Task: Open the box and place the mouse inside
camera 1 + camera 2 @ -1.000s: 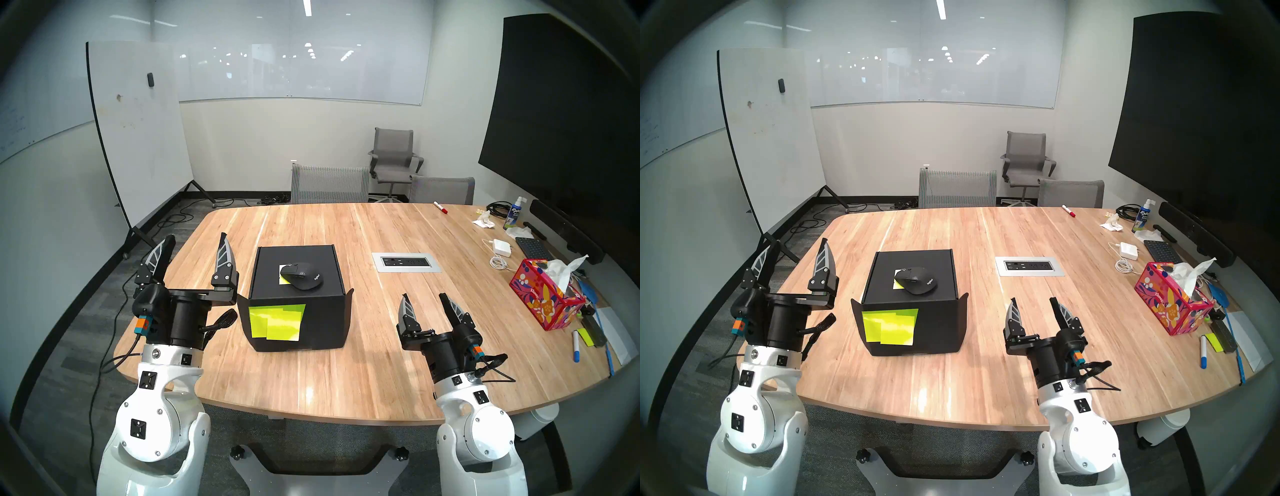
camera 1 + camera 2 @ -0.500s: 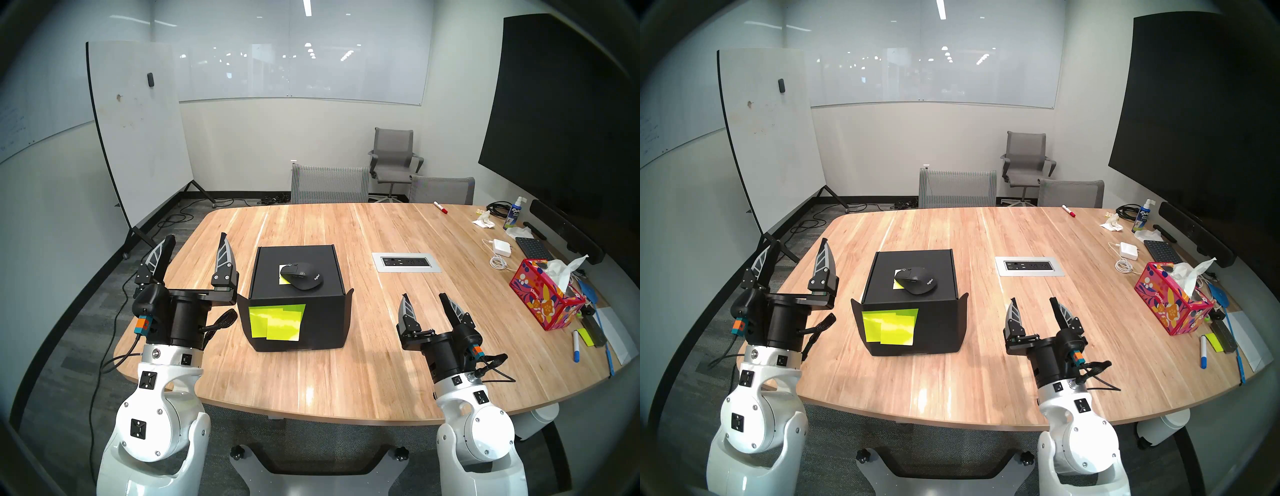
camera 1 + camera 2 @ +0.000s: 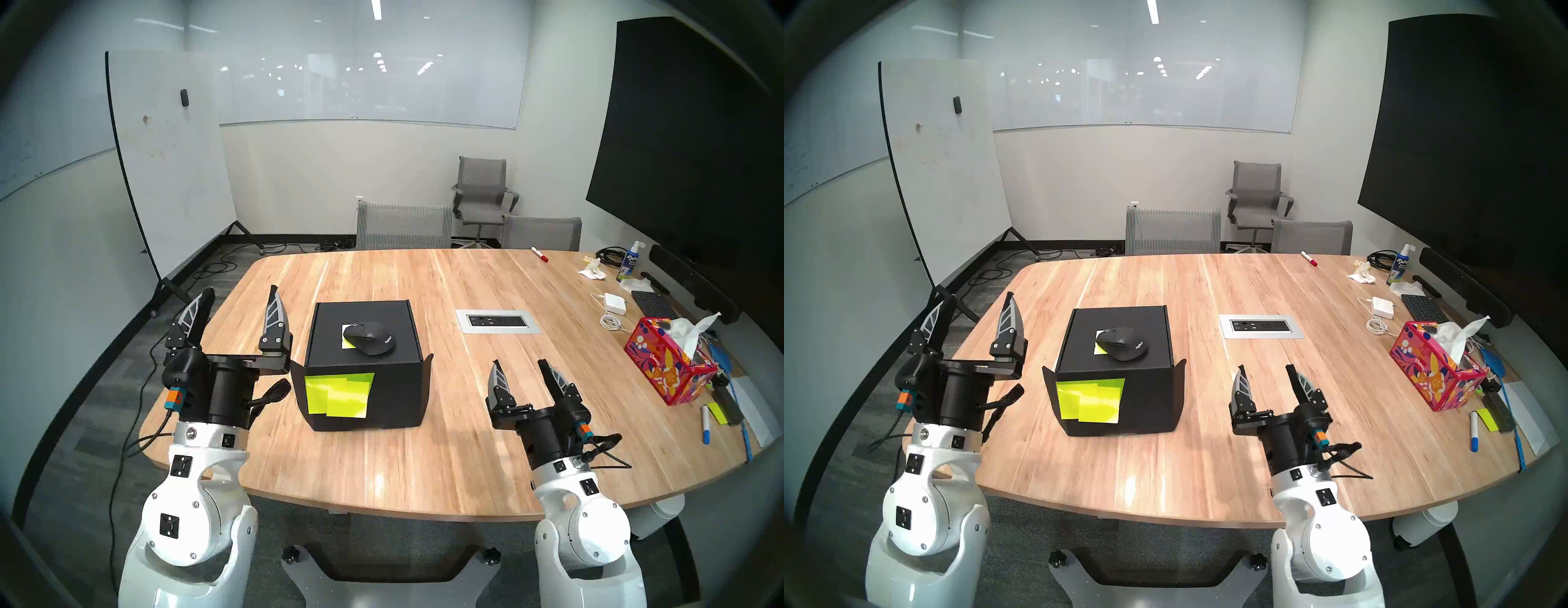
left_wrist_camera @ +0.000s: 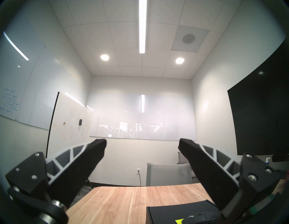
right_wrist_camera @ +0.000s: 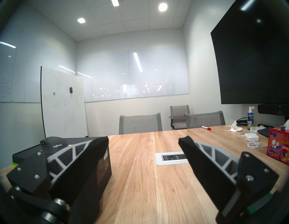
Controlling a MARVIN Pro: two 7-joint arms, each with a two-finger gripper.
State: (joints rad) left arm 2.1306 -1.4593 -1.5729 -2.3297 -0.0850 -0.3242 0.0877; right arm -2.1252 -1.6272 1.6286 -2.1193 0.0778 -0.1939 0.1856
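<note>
On the counter (image 3: 424, 458) I count one black box (image 3: 394, 390) and one black mouse (image 3: 370, 338). The box stands nearer to the left edge of the counter than to the right one, and its lid is closed. The mouse lies on top of this lid, on a small pale note, and touches nothing else. On the front wall of the box there are yellow-green sticky notes (image 3: 339, 394); I see at least two that overlap, the exact number I cannot tell.

I have two grippers. My left gripper (image 3: 242, 303) is over the left edge of the counter, just beside the box, with its two fingers spread wide and nothing between them. My right gripper (image 3: 519, 370) is over the near right part of the counter, apart from the box, also spread and empty.

Near the right edge I count one red tissue box (image 3: 666, 367), one white power adapter (image 3: 616, 303) and one spray bottle (image 3: 630, 262).
</note>
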